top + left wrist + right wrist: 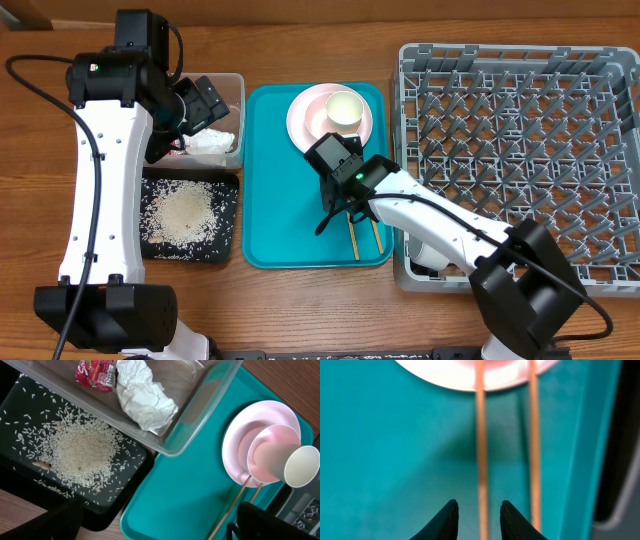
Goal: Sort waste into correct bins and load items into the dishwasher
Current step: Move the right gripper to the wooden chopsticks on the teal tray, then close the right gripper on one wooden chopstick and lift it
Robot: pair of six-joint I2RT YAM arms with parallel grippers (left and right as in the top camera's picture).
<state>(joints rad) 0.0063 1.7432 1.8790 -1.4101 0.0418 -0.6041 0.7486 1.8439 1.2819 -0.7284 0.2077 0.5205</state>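
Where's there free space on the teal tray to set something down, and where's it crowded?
On the teal tray the left half is bare, bordered by its left rim, the plate at upper right and the chopsticks at lower right. The right side is crowded: plate, cup, chopsticks, the right hand over them.

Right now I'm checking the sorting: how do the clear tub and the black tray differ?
The clear tub is see-through and deep-walled; the black tray is opaque and shallow. The tub holds a crumpled tissue and a red wrapper; the tray holds loose rice. Both are rectangular, beside the teal tray.
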